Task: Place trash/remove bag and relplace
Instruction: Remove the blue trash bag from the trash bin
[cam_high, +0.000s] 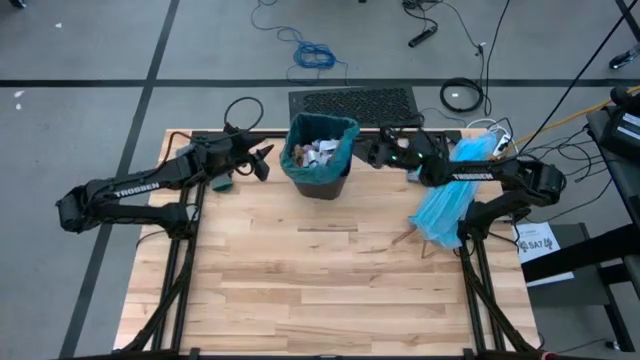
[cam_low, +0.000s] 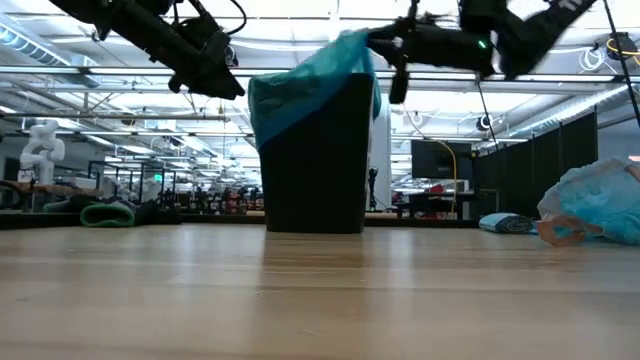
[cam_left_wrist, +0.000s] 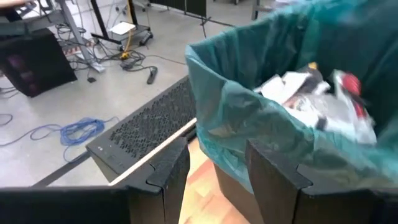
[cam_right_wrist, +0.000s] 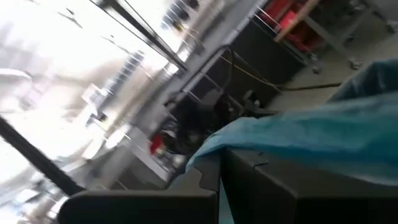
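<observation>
The black bin (cam_high: 320, 185) stands at the table's far middle. The dark teal bag (cam_high: 345, 135) lines it, folded over its rim. The trash (cam_high: 315, 152), white and brown scraps, lies inside the bag and also shows in the left wrist view (cam_left_wrist: 311, 99). My left gripper (cam_high: 262, 162) hovers open just left of the bin at rim height, and its fingers (cam_left_wrist: 273, 174) touch nothing. My right gripper (cam_high: 366, 152) is at the bin's right side, shut on the bag. My right gripper pinches the bag's folded-over rim (cam_right_wrist: 211, 149) between its two fingers at the bin's right side. It comes in roughly level from the table's right. That part of the rim stands drawn up in a peak (cam_low: 352, 42) above the bin. Whether one layer or several is held, I cannot tell.
A pale sky-blue plastic bag (cam_high: 445, 205) lies at the table's right under my right arm, with a brown scrap (cam_high: 405, 238) beside it. A small green object (cam_high: 222, 184) sits at the far left. The near half of the wooden table (cam_high: 330, 290) is bare.
</observation>
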